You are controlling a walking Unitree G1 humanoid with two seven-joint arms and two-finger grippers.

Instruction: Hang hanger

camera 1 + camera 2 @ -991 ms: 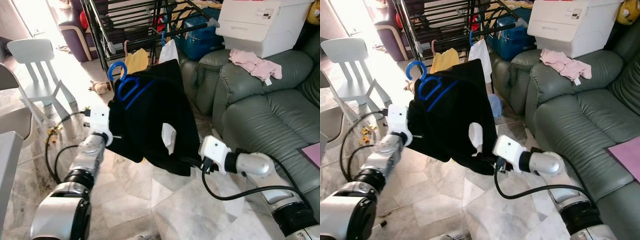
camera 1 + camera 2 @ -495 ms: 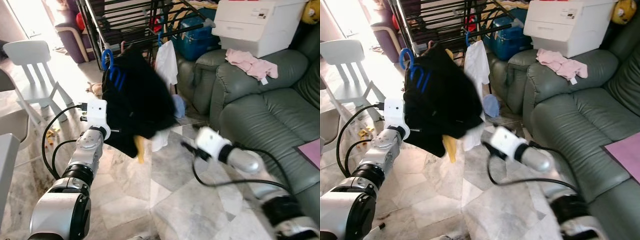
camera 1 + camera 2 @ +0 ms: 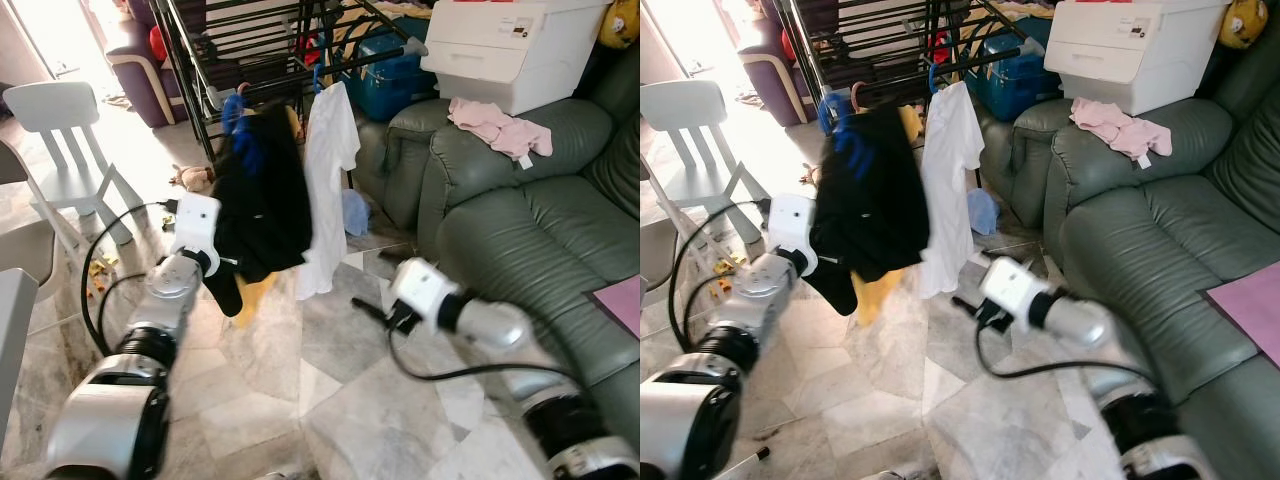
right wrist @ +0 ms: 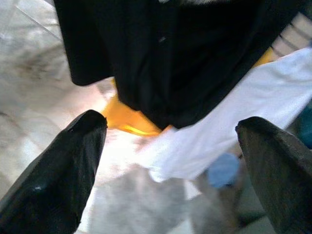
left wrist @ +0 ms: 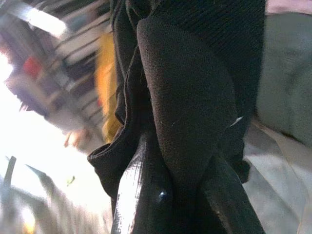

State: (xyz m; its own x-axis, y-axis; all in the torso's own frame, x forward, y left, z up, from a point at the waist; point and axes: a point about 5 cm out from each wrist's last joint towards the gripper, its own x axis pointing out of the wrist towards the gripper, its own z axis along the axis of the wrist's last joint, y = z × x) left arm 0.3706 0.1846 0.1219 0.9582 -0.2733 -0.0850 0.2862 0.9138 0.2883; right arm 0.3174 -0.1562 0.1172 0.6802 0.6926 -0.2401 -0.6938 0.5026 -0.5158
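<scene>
Two grippers are in play by the rack point(image 3: 290, 55). The left gripper point(image 5: 170, 195) is closed on a fold of the black shirt point(image 3: 262, 195), cloth pinched between its fingers, and holds it up against the rack's near rail. The blue hanger point(image 3: 234, 108) sits inside the shirt's collar, its hook right at that rail; blur makes it impossible to say whether the hook is over the rail or only beside it. The right gripper point(image 4: 165, 161) hangs wide open and empty, below and in front of the rack, apart from the shirt's hem.

Risks, as I judge them: the grip is on cloth, not on the hanger, so the hanger can twist or slide out of the collar. If the hook is not seated when the fingers let go, shirt and hanger drop to the floor. The shirt also crowds the white shirt point(image 3: 328, 180) and yellow garment point(image 3: 252, 292) on the rack, and could snag or drag them.
</scene>
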